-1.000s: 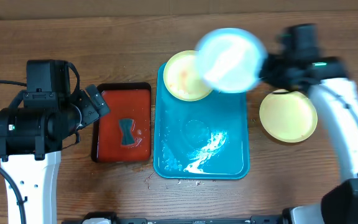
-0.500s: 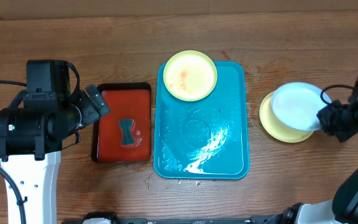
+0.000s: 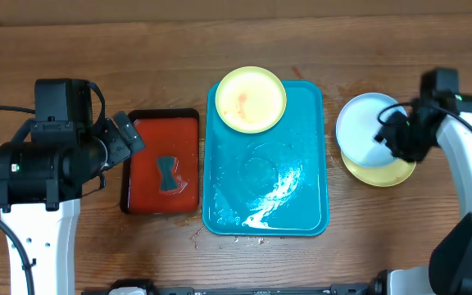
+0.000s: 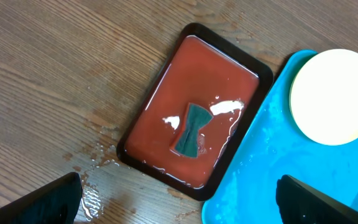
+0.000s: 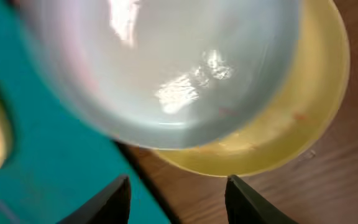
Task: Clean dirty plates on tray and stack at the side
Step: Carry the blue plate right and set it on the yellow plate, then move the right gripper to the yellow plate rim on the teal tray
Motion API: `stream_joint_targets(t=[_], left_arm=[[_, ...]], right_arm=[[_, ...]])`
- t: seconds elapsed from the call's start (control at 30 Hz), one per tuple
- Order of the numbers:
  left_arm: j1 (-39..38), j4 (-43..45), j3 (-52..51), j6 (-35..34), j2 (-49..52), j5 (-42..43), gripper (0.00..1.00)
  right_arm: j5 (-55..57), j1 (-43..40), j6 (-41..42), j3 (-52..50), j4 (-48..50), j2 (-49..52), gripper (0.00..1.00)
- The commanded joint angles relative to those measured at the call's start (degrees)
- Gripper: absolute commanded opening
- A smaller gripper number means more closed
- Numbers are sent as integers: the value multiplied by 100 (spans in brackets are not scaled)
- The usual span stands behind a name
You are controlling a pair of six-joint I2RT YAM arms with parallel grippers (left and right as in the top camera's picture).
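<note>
My left pincer [image 4: 179,202] hangs left of the tray [image 3: 301,205] with its fingers spread wide and holding nothing. It is above the one red tray [image 4: 166,99], which holds one dark sponge [image 3: 167,174]. At the tray's far end sits one yellow-green plate [image 3: 251,99] with an orange smear, so I judge it not yet cleaned. Just right of the tray, one light blue plate [image 3: 360,123] lies offset over a second yellow-green plate [image 3: 379,174]. That makes three plates, two at the side and one left to do. My right pincer [image 5: 176,190] is over that pair, fingers parted, with nothing between their tips.
</note>
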Motion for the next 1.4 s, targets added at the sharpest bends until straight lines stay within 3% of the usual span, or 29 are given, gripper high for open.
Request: stream_joint_targets(t=[0.0,0.13,0.27,0.3,0.33,0.47,0.8,0.97,1.23,1.37], left_arm=[[-2,-2,37,22,-22,-116,100],[-2,-4,37,22,-22,-116,100],[-2,-2,37,22,-22,-116,100],[-2,-2,37,22,-22,-116,99],[-2,-2,37,22,-22,-116,100],[-2,-2,37,24,-22,-116,100],[-2,-4,37,24,-22,-116,99],[-2,-2,37,22,-20,-116,100],[-2,-2,37,24,-11,-116,100],[-2,-2,37,22,-11,-116,100]], right_arm=[[442,557,-245,782,-247,-271,53],[605,1027,-525,1010,74,-269,51],[925,1150,-498,992,133,-190,23],[977,1150,-490,992,122,-164,9],[1139,1126,-400,992,72,-127,4],[1735,861,260,844,-105,133,4],[614,216,212,-33,9,1034,4],[669,227,190,-72,-396,1029,4],[767,227,396,-1187,776,1029,4],[857,192,387,-1335,483,1008,4]])
